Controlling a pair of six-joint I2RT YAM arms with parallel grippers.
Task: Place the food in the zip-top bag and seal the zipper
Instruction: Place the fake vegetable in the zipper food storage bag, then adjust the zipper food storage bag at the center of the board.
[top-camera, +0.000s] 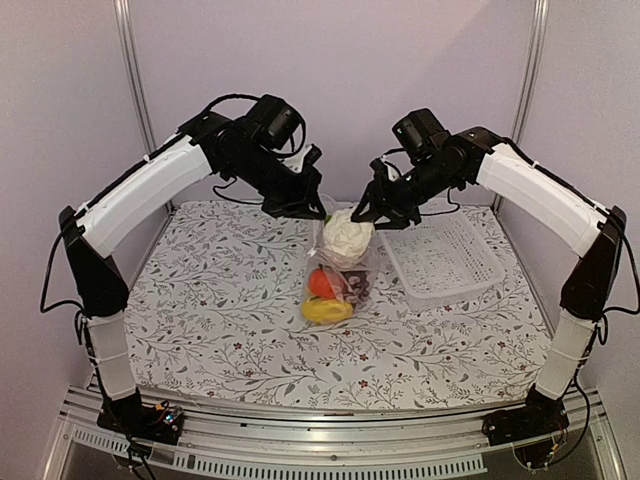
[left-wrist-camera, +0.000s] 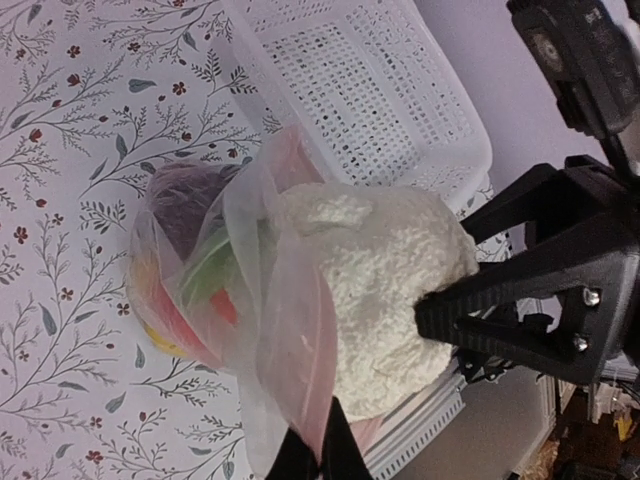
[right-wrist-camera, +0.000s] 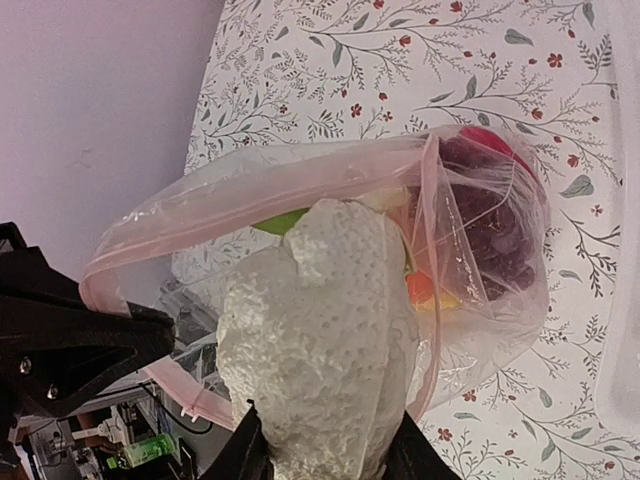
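Cauliflower (top-camera: 345, 238), likely light but bulky, is wedged in the limp, slippery bag (top-camera: 335, 290) mid-table (top-camera: 220, 320), right claw (top-camera: 372, 215) opening on it, left claw (top-camera: 305, 208) pinching the rim (left-wrist-camera: 312, 380), the surest hold.

- I take the zip-top bag (top-camera: 340, 292) as my mark: it sits mid-way across the table (top-camera: 220, 330), mouth to the far side.
- The cauliflower (top-camera: 347, 238) sits in its mouth; the pumpkin (top-camera: 321, 283) and grape bunch (top-camera: 357, 287) lie deeper in, towards me.
- The basket (top-camera: 445, 258) stands just right of the bag.
- My left gripper (top-camera: 316, 209) is at the mouth's left edge, and my right gripper (top-camera: 368, 217) is at its right, on the cauliflower.
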